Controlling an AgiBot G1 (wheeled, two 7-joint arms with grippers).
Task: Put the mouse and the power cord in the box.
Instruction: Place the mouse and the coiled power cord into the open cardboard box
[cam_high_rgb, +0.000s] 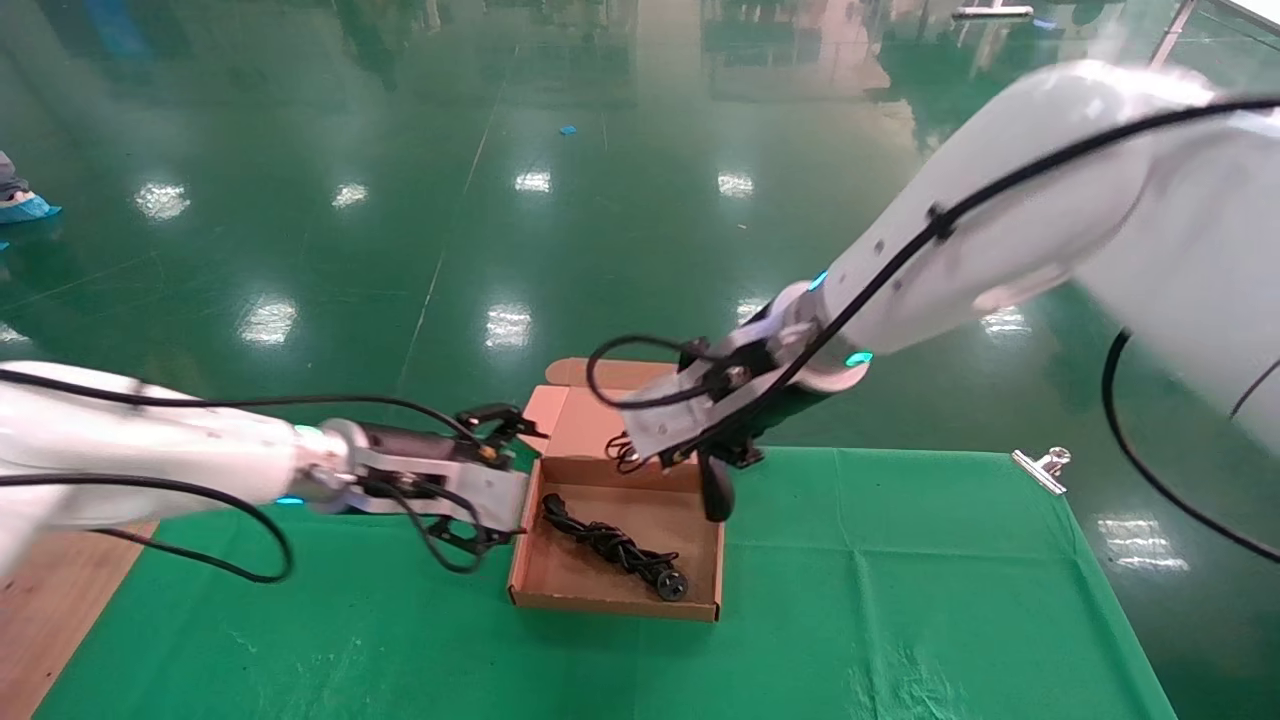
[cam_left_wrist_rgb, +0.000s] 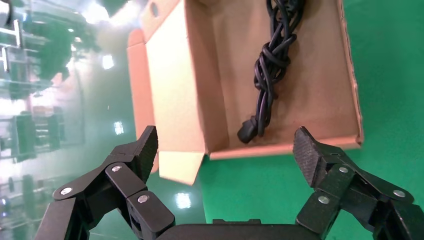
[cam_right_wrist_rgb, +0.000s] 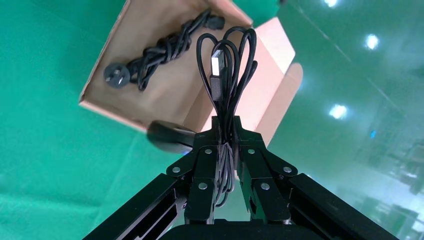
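Observation:
The open brown box (cam_high_rgb: 610, 600) lies on the green cloth, and the bundled black power cord (cam_high_rgb: 610, 545) rests inside it. My right gripper (cam_high_rgb: 645, 450) hovers over the box's far right corner, shut on the looped thin cable (cam_right_wrist_rgb: 225, 65) of the mouse. The black mouse (cam_high_rgb: 716, 490) dangles below, by the box's right wall and over the cloth; it also shows in the right wrist view (cam_right_wrist_rgb: 170, 136). My left gripper (cam_high_rgb: 520, 482) is open and empty just left of the box. In its wrist view the gripper (cam_left_wrist_rgb: 225, 145) faces the box wall (cam_left_wrist_rgb: 280, 149) and the cord (cam_left_wrist_rgb: 270, 65).
The box's lid (cam_high_rgb: 600, 375) hangs back past the table's far edge. A metal clip (cam_high_rgb: 1040, 468) pins the green cloth (cam_high_rgb: 900, 600) at the far right edge. Bare wood (cam_high_rgb: 60, 600) shows at the table's left. Beyond is shiny green floor.

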